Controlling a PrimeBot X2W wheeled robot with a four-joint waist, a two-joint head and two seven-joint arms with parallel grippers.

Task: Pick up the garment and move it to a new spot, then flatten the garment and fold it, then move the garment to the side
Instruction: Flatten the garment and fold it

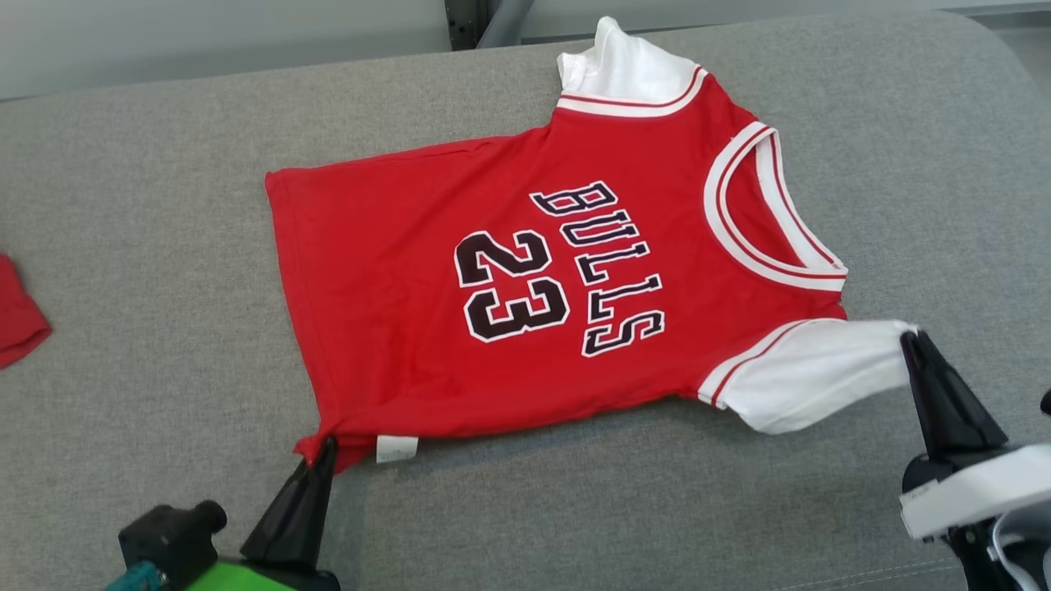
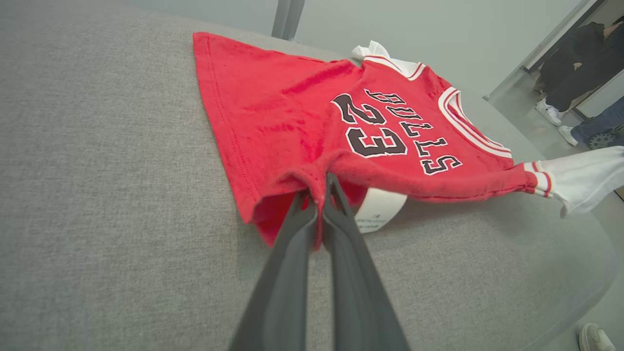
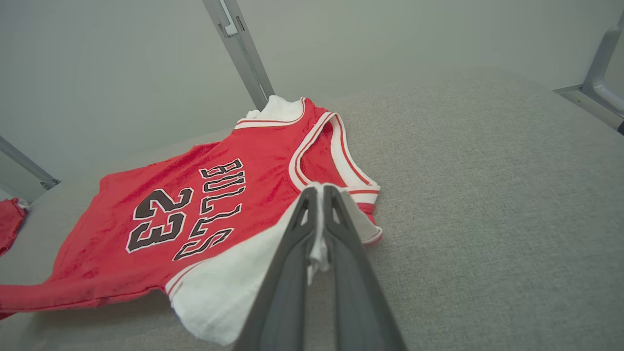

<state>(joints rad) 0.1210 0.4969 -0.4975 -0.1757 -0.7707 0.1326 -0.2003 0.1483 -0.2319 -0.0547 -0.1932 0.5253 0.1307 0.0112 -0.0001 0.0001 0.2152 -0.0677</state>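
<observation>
You have a grey woven fabric pad (image 1: 139, 205) as the work surface, a piece of red cloth (image 1: 18, 316) at its left edge, a grey metal post (image 3: 239, 48) behind it, and a person's dark-trousered legs (image 2: 570, 73) beyond.

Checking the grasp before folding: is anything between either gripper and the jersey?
Nothing visible. The left gripper is shut on the jersey at its red hem corner, the right gripper on its white sleeve. Another red cloth lies apart, far left on the cushion.

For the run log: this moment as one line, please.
left gripper: shut on jersey hem corner | right gripper: shut on white sleeve | jersey: face-up on cushion
</observation>
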